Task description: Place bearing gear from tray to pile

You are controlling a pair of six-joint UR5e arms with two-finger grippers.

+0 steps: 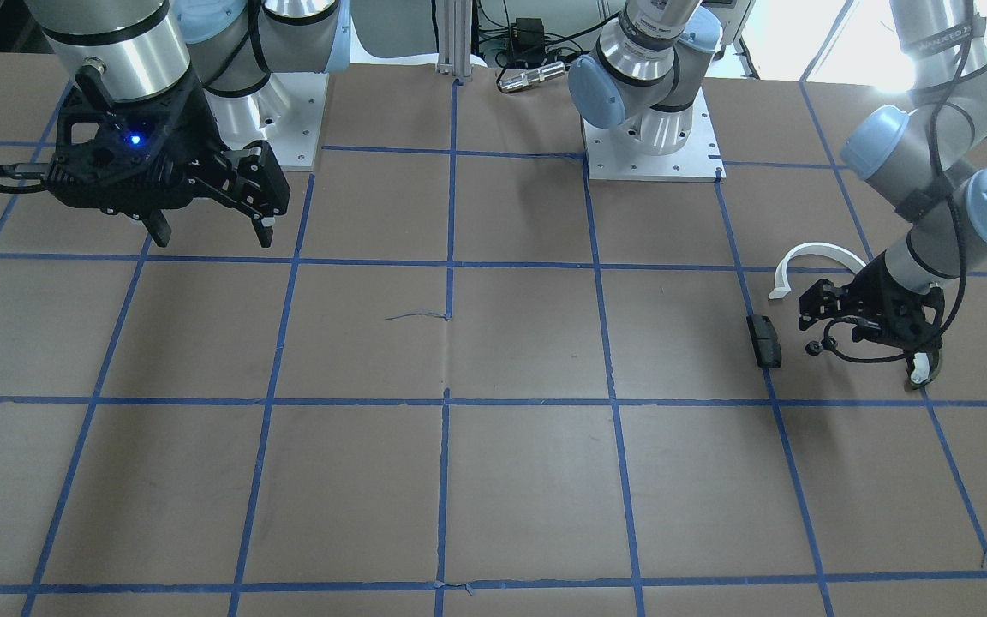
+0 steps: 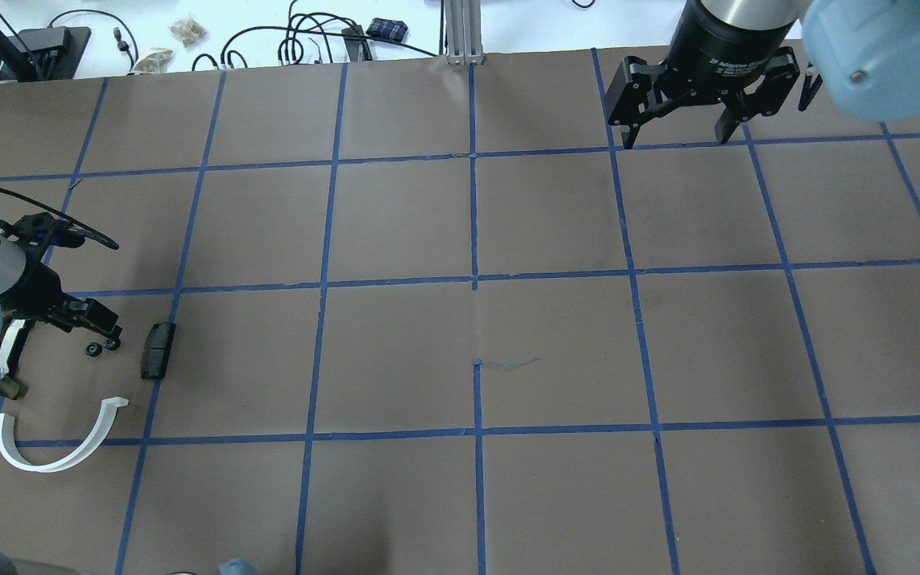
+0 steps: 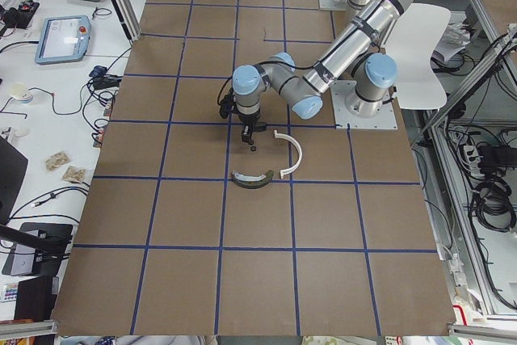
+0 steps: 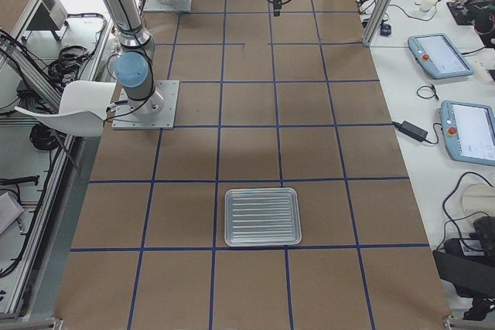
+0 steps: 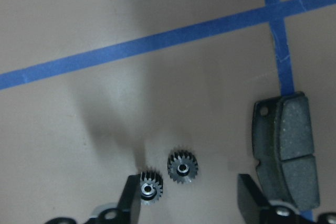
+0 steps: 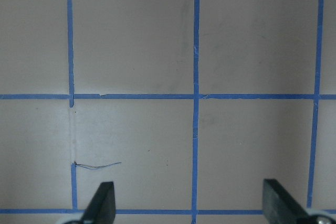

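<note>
Between the spread fingers of your left gripper (image 5: pixel 190 195), down on the table paper, lay the bearing gear (image 5: pixel 182 167), flat on its face with the bore up and touched by neither finger. A second gear (image 5: pixel 150 186) of the same kind sat just beside it, well below the fingers. You could not tell from these views which of the two the task meant.

Both lay within the pile. The black brake pad (image 5: pixel 286 150) was just beside them, and the olive shoe (image 3: pixel 251 179) and white half-ring (image 1: pixel 820 248) were near, on the gripper's other side. I judge the claw stood wide there because the gear was being set among the other parts, so the placing looked done or all but done.

The tray (image 4: pixel 262 216) sat well apart, toward the table's other end. Your right gripper (image 2: pixel 676 137) hung above the table, fingers parted with nothing between them, out of the way.

Some things were hard to see. The left arm covered part of the shoe from overhead, one finger hid a corner of the pad in the wrist view, and in the wide views the gears were mere specks.
</note>
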